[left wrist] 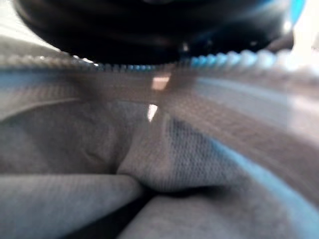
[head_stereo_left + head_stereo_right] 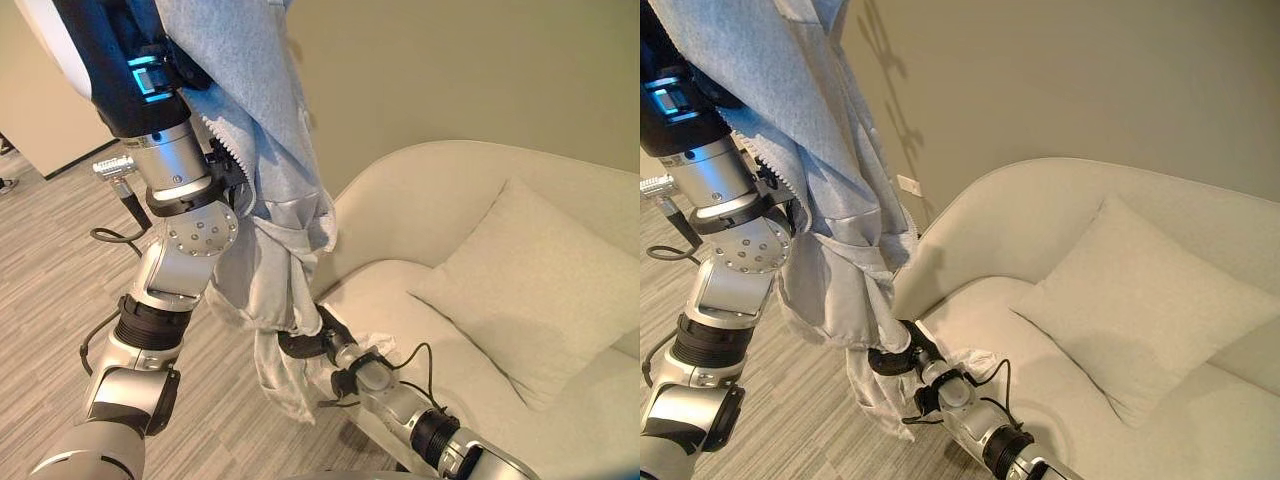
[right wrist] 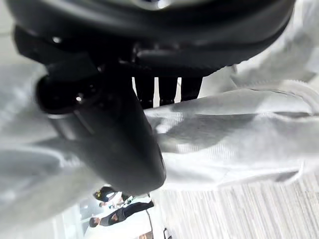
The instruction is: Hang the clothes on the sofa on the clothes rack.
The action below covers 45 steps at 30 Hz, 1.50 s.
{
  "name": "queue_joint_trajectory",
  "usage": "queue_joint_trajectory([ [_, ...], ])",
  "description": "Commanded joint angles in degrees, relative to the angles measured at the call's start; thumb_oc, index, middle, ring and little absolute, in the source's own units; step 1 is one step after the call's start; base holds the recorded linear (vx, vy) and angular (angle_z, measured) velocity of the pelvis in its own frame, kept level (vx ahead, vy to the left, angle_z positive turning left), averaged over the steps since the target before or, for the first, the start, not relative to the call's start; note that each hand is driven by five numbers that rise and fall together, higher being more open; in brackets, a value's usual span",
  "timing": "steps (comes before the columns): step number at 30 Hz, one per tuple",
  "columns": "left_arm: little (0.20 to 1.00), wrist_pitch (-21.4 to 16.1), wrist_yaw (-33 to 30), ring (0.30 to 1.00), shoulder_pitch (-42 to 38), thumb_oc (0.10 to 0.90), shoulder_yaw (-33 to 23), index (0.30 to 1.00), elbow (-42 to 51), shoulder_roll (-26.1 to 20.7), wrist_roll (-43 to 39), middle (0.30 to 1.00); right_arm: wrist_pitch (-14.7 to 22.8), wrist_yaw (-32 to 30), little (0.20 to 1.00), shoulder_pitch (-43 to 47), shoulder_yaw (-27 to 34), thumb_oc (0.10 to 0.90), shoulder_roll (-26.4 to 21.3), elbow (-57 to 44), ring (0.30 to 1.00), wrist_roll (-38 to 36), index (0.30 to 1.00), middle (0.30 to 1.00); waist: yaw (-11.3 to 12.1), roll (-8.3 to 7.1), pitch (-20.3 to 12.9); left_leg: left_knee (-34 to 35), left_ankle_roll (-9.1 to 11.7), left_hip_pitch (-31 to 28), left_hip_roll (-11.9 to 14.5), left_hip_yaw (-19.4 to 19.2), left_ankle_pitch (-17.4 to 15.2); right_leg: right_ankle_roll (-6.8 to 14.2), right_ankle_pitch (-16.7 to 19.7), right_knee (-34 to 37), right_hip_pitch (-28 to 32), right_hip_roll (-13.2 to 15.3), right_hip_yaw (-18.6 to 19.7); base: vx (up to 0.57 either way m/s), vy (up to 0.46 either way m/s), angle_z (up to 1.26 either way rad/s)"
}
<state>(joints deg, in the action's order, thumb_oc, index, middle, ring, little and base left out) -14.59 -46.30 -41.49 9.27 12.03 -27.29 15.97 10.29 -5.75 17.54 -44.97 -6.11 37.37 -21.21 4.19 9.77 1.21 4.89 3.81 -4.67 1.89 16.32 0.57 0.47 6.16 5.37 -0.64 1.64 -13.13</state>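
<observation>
Left eye view: grey garment (image 2: 262, 190) lifted off sofa (image 2: 420, 200), draped over raised left arm, fingers hidden. Right hand (image 2: 305, 345) closes on its lower end at the sofa's front edge. Hanging remains; no rack seen.

Soft, matt grey knitted-cloth garment (image 2: 262, 150) with a toothed zip edge, cream sofa (image 2: 420, 215) and square cushion (image 2: 540, 285) in matt woven fabric, floor (image 2: 60, 260) of streaked grey wood-look planks.

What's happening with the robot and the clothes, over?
Left hand up high, buried in the garment. Right hand closing on its lower end beside the sofa. No rack seen; nothing blocking.
</observation>
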Motion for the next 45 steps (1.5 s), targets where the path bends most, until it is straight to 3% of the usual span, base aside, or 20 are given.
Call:
queue_joint_trajectory([
  [1, 0.3, -1.2, -2.7, 0.3, -8.6, 0.4, -4.9, 0.3, 1.7, -3.5, -2.3, 0.3, 5.4, -2.0, 0.3, 3.9, 3.3, 0.4, 6.1, -3.0, 0.3, -1.9, 0.3, 0.3, 0.3, -3.91, -1.5, 0.1, -1.4, -2.3, -1.5, -3.9, -3.1, 5.5, -4.7, -0.4, 6.3, 4.4, 3.9, 0.0, 0.0, 0.0],
  [10, 0.3, -1.7, -2.6, 0.3, -1.8, 0.4, -11.0, 0.3, 5.7, -10.7, -3.7, 0.3, 5.9, -9.3, 0.3, -1.2, 17.1, 0.4, -3.3, -7.6, 0.3, 1.8, 0.3, 0.3, 0.4, -5.47, -2.0, 0.1, -1.3, -2.3, -1.2, -4.2, -3.3, 5.5, -4.8, -0.4, 6.1, 4.1, 3.9, 0.01, 0.0, 0.0],
  [14, 0.3, -2.6, -2.5, 0.3, 6.4, 0.4, -17.8, 0.3, 8.4, -13.8, -3.4, 0.3, 5.8, -18.9, 0.3, -2.8, 29.2, 0.4, -10.8, -16.2, 0.3, 12.1, 0.3, 0.3, 0.7, -6.4, -1.8, 0.1, -1.5, -2.0, -1.0, -4.1, -3.4, 5.6, -4.7, -0.4, 5.8, 3.9, 3.9, 0.0, 0.0, 0.0],
  [16, 0.3, -2.7, -2.6, 0.3, 8.1, 0.4, -19.2, 0.3, 8.7, -14.1, -3.1, 0.3, 5.6, -21.0, 0.3, -3.3, 31.3, 0.4, -12.0, -18.3, 0.3, 14.9, 0.3, 0.3, 0.8, -6.54, -1.8, 0.1, -1.5, -1.9, -1.0, -4.0, -3.4, 5.6, -4.7, -0.4, 5.8, 3.9, 3.9, 0.0, 0.0, 0.0],
  [17, 0.3, -3.1, -3.4, 0.3, 12.5, 0.4, -22.9, 0.3, 9.3, -14.5, -2.2, 0.3, 4.4, -26.3, 0.3, -4.2, 37.1, 0.4, -15.7, -23.8, 0.3, 22.6, 0.3, 0.3, 1.0, -7.06, -1.7, 0.1, -1.6, -1.7, -0.9, -3.8, -3.4, 5.6, -4.6, -0.4, 5.6, 3.8, 3.9, 0.0, 0.0, 0.0],
  [21, 0.3, -3.7, -4.3, 0.3, 22.0, 0.4, -30.2, 0.3, 10.2, -13.7, -0.1, 0.3, 0.3, -34.7, 0.3, -6.0, 47.4, 0.4, -20.9, -35.6, 0.3, 37.4, 0.3, 0.3, 1.5, -8.39, -1.5, 0.1, -1.9, -1.0, -1.0, -3.3, -3.3, 5.6, -4.5, -0.4, 5.0, 3.6, 3.9, 0.0, 0.001, -0.01],
  [24, 0.3, -4.8, -5.4, 0.3, 29.6, 0.4, -34.5, 0.3, 10.9, -9.3, 0.0, 0.3, -4.0, -39.8, 0.3, -7.1, 54.1, 0.4, -23.5, -44.1, 0.3, 48.7, 0.3, 0.3, 2.0, -9.62, -0.9, 0.1, -2.1, 0.3, -1.3, -2.7, -2.7, 5.8, -4.2, -0.4, 4.1, 3.6, 3.8, -0.02, 0.018, -0.02],
  [29, 0.3, -7.1, -4.2, 0.3, 36.0, 0.4, -34.8, 0.3, 11.6, -2.7, -3.9, 0.3, -6.3, -41.9, 0.3, -8.7, 58.5, 0.4, -23.9, -51.0, 0.3, 54.5, 0.3, 0.3, 3.0, -11.37, 0.4, 0.1, -2.2, 2.7, -1.6, -2.3, -2.1, 6.0, -3.9, -0.4, 3.1, 4.0, 2.8, -0.06, 0.036, 0.06],
  [30, 0.3, -7.6, -2.7, 0.3, 36.1, 0.4, -33.1, 0.3, 11.1, -1.3, -5.9, 0.3, -6.2, -41.9, 0.3, -9.9, 59.3, 0.4, -23.7, -52.0, 0.3, 55.0, 0.3, 0.3, 3.1, -12.06, 1.0, -0.1, -1.8, 3.7, -1.2, -3.3, -2.1, 6.1, -4.4, -0.4, 3.4, 4.6, 1.2, -0.15, 0.103, 0.36],
  [31, 0.3, -8.2, 0.7, 0.3, 37.0, 0.4, -30.0, 0.3, 11.7, 0.8, -8.3, 0.3, -5.2, -41.5, 0.3, -11.6, 60.0, 0.4, -23.9, -53.5, 0.3, 54.2, 0.3, 0.3, 2.6, -13.47, 2.7, -2.3, -0.9, 6.3, 1.0, -7.5, -2.1, 6.5, -4.4, -0.4, 4.0, 6.3, -1.8, -0.12, 0.19, 0.52],
  [33, 0.3, -9.2, 3.5, 0.3, 39.5, 0.4, -28.2, 0.3, 12.0, 2.2, -10.4, 0.3, -3.6, -40.5, 0.3, -12.9, 59.7, 0.4, -23.4, -55.1, 0.3, 52.7, 0.3, 0.3, 1.7, -14.56, 3.7, -3.6, -0.1, 7.5, 4.6, -10.9, -2.1, 7.3, -4.0, -0.4, 4.6, 7.8, -3.2, -0.08, 0.327, 1.3],
  [34, 0.3, -9.5, 5.9, 0.3, 41.8, 0.4, -27.1, 0.3, 11.7, 2.5, -12.1, 0.3, -2.7, -39.0, 0.3, -14.8, 59.3, 0.4, -23.4, -55.4, 0.3, 51.7, 0.3, 0.3, 1.0, -15.39, 4.0, -3.9, 0.9, 8.5, 9.4, -13.9, -0.6, 8.2, -3.7, -0.4, 5.0, 9.6, -3.9, -0.04, 0.305, 1.18],
  [35, 0.3, -9.5, 6.1, 0.3, 42.0, 0.4, -27.1, 0.3, 11.7, 2.4, -12.3, 0.3, -2.7, -38.8, 0.3, -15.0, 59.3, 0.4, -23.3, -55.5, 0.3, 51.6, 0.3, 0.3, 1.1, -15.35, 3.7, -3.6, 1.1, 8.4, 9.6, -14.0, -0.4, 8.2, -3.7, -0.4, 4.9, 9.4, -3.9, -0.01, 0.385, 0.52],
  [36, 0.3, -9.5, 7.0, 0.3, 43.1, 0.4, -26.3, 0.3, 10.7, 2.5, -12.6, 0.3, -2.1, -38.1, 0.3, -16.2, 58.9, 0.4, -23.5, -55.6, 0.3, 51.2, 0.3, 0.3, 0.9, -15.72, 4.1, -3.2, 1.5, 9.1, 12.2, -15.3, 1.3, 8.7, -3.6, -0.4, 4.9, 10.3, -4.2, 0.02, 0.587, 0.39],
  [37, 0.3, -10.1, 8.1, 0.3, 44.8, 0.4, -25.0, 0.3, 8.8, 3.6, -14.9, 0.3, -1.1, -37.4, 0.3, -19.6, 58.8, 0.4, -24.0, -55.8, 0.3, 50.3, 0.3, 0.3, 0.9, -16.24, 4.3, -0.9, 3.9, 11.5, 18.5, -16.0, 6.5, 9.8, -3.8, -0.7, 5.0, 12.4, -4.1, 0.02, 0.588, 0.39],
  [38, 0.3, -10.1, 8.1, 0.3, 44.8, 0.4, -24.9, 0.3, 8.6, 3.6, -15.0, 0.3, -1.0, -37.5, 0.3, -19.7, 58.8, 0.4, -24.1, -55.8, 0.3, 50.3, 0.3, 0.3, 0.9, -16.05, 4.1, -0.6, 4.1, 11.5, 18.7, -15.9, 6.8, 9.7, -3.8, -0.7, 4.9, 12.2, -4.1, 0.06, 0.621, 0.29],
  [40, 0.3, -10.4, 8.6, 0.3, 44.8, 0.4, -23.7, 0.3, 8.1, 4.5, -16.3, 0.3, -1.2, -37.9, 0.3, -21.5, 59.8, 0.4, -24.9, -56.2, 0.3, 51.3, 0.3, 0.3, 1.1, -15.64, 4.0, -0.4, 6.0, 12.9, 21.6, -14.0, 8.7, 10.8, -4.1, -1.0, 5.2, 14.2, -3.6, 0.09, 0.518, 0.12],
  [42, 0.3, -10.4, 10.2, 0.3, 44.8, 0.4, -21.8, 0.3, 7.8, 4.6, -17.2, 0.3, -2.2, -38.4, 0.3, -21.7, 61.0, 0.4, -25.4, -57.0, 0.3, 52.5, 0.3, 0.3, 1.2, -14.22, 3.4, -1.1, 7.2, 13.5, 22.2, -11.8, 8.9, 11.7, -3.6, -1.7, 5.8, 16.5, -3.4, 0.08, 0.71, 0.04],
  [44, 0.3, -10.6, 12.4, 0.3, 43.9, 0.4, -19.3, 0.3, 8.1, 5.2, -19.2, 0.3, -3.3, -38.2, 0.3, -22.3, 62.2, 0.4, -25.0, -57.7, 0.3, 54.3, 0.3, 0.3, 0.5, -13.27, 2.4, -5.3, 8.1, 13.8, 21.2, -12.0, 5.0, 12.8, -1.3, -2.3, 6.5, 20.0, -3.8, 0.08, 0.762, 0.07],
  [45, 0.3, -10.7, 13.9, 0.3, 43.7, 0.4, -17.2, 0.3, 8.7, 5.4, -20.6, 0.3, -4.4, -37.7, 0.3, -23.1, 62.9, 0.4, -24.3, -57.9, 0.3, 55.2, 0.3, 0.3, 0.3, -13.57, 2.1, -8.5, 8.1, 14.5, 19.4, -12.1, 1.2, 14.2, 1.7, -2.9, 7.1, 23.0, -4.0, 0.06, 0.742, 0.56],
])
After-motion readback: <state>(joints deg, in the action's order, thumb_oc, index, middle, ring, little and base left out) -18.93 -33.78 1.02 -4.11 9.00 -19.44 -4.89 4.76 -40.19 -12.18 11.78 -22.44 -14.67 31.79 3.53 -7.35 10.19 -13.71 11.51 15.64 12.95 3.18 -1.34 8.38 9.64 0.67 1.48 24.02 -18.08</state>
